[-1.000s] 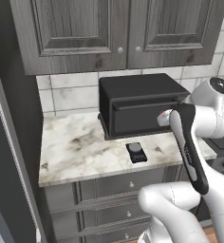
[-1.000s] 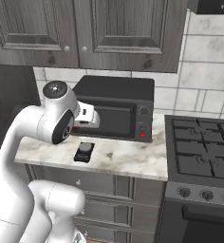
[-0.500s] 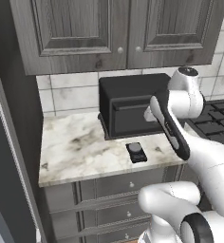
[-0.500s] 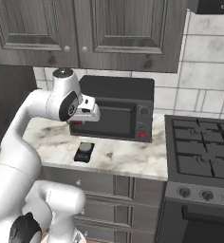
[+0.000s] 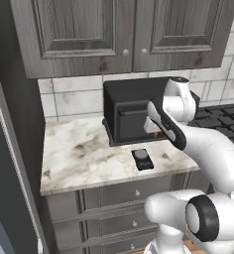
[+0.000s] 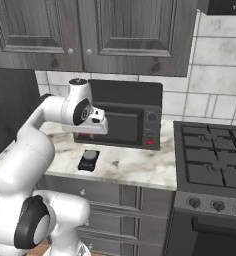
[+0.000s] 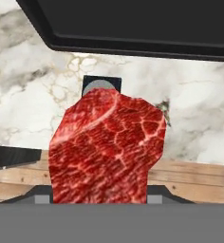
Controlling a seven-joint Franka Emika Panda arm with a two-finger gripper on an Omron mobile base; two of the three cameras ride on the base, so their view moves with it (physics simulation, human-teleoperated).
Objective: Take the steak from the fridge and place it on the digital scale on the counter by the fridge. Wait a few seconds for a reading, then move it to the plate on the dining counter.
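The gripper (image 7: 100, 201) is closed on the steak (image 7: 107, 149), a red piece of meat with thin white lines. In the hand view the steak is held up in the air, above the counter (image 7: 33, 102) and its front edge. The far end of the steak hides part of the digital scale (image 7: 101, 83), a small black square with a grey round top.

In the left base view the digital scale (image 5: 142, 159) lies flat near the front edge of the counter (image 5: 84, 154), just in front of the toaster oven (image 5: 131, 116). The white arm (image 5: 171, 116) hangs over the right end of the counter, above the scale. In the right base view a bit of red (image 6: 85, 135) shows under the hand, higher than the scale (image 6: 88, 160).
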